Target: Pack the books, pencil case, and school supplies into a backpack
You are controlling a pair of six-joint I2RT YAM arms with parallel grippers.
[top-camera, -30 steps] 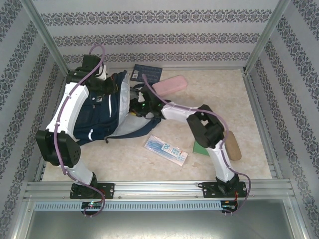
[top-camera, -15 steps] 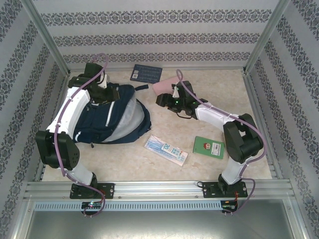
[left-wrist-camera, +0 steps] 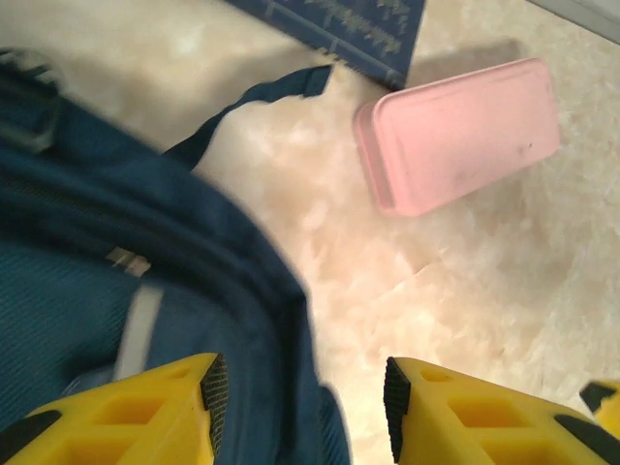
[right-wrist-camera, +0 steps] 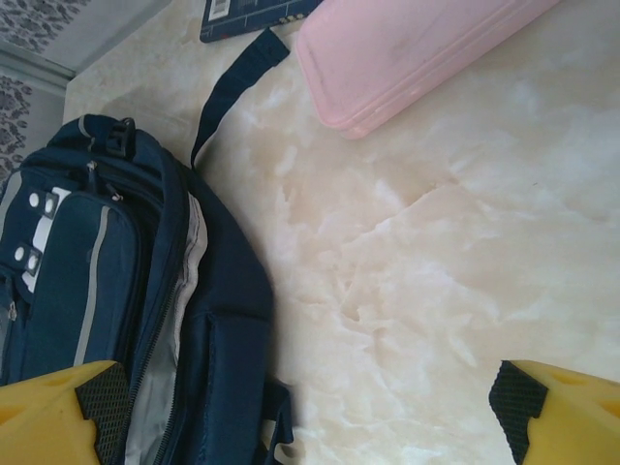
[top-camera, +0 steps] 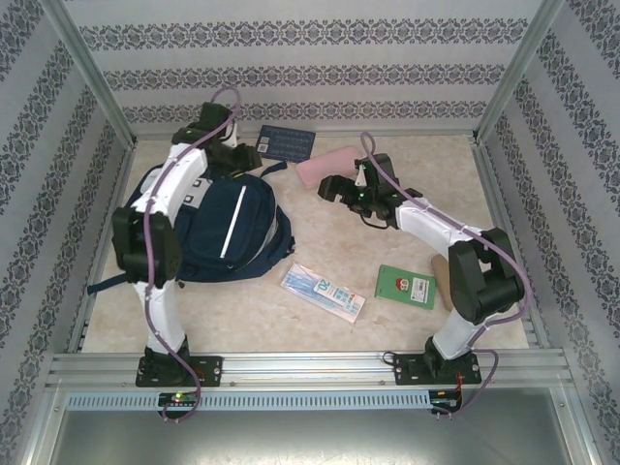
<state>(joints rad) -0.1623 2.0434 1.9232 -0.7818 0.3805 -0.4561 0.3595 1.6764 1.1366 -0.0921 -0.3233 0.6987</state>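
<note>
Roughly mid-task at best, by my read.

Backpack lies flat on the left side of the table, top end toward the far wall. From the right wrist a pale strip runs beside a zip on its side. I can't tell whether that is an open mouth or just trim, nor what is inside. So nothing counts as confirmed packed.

Still out on the table, all apart from the backpack:
- Blue book, far edge, just right of the backpack's top. A loose strap ends right by its corner.
- Packet, near centre, lying diagonal, close to the backpack's near-right corner but not touching.
- Case, far centre, just right of the blue book and near it. Contact is unclear.
- Green book, near right, beside the right arm's elbow, well apart from the backpack.
- Tan oblong block, just right of the green book, partly under the right arm.

Left gripper hangs over the backpack's far-right rim. Its jaws are parted, with fabric edge running under the gap, and the pads pinch nothing.

Right gripper sits between backpack and case, just near of the case. Its jaws are spread wide over bare table and carry nothing.

Left to do, as I judge it: get the mouth held open, then load five loose items. Case looks the likeliest pick, being closest to the right gripper. Zip-up, if wanted, is not started.
</note>
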